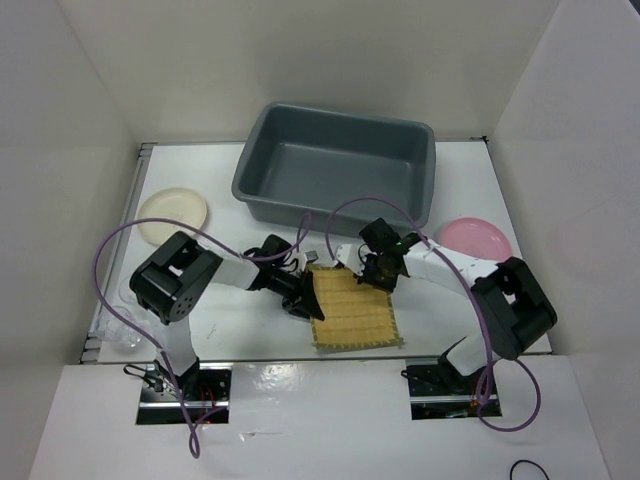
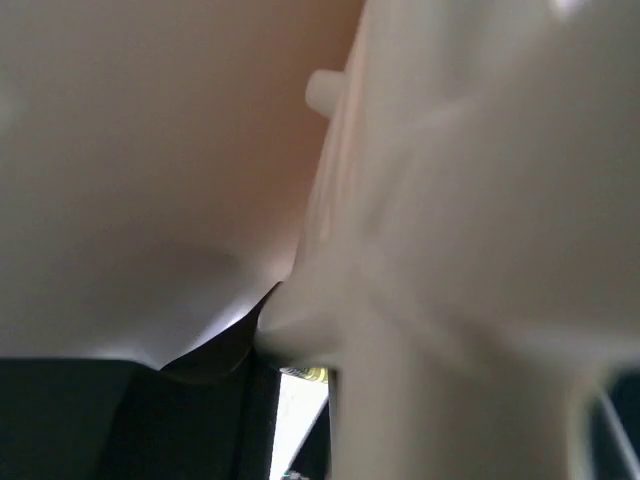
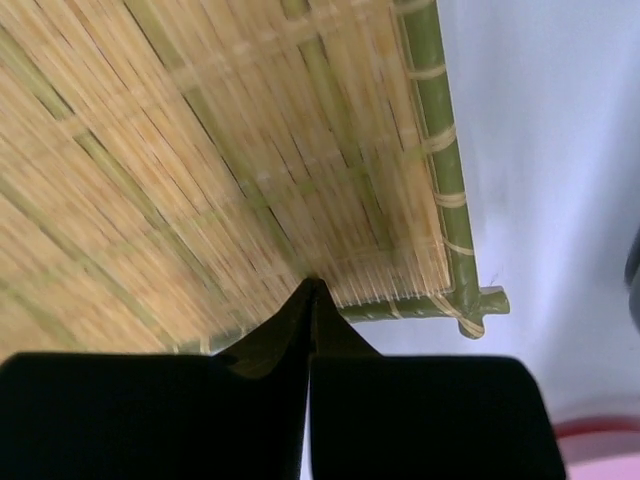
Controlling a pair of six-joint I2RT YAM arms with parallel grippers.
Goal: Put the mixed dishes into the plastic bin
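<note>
The mat (image 1: 355, 312) lies flat on the surface (image 1: 450, 310), just in front of the bin (image 1: 340, 165) and between the two hands. The left hand (image 1: 298, 300) sits at the mat's left edge; its own camera is blurred, so I cannot tell how wide it stands. The right hand (image 1: 385, 272) is closed tight, with its tips at the mat's far right corner. The bin lies straight beyond both hands.

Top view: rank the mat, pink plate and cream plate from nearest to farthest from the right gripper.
1. Mat: the right gripper is at its far right corner.
2. Pink plate: off to the right, by the table's right edge.
3. Cream plate: across the table, on the far left.
</note>
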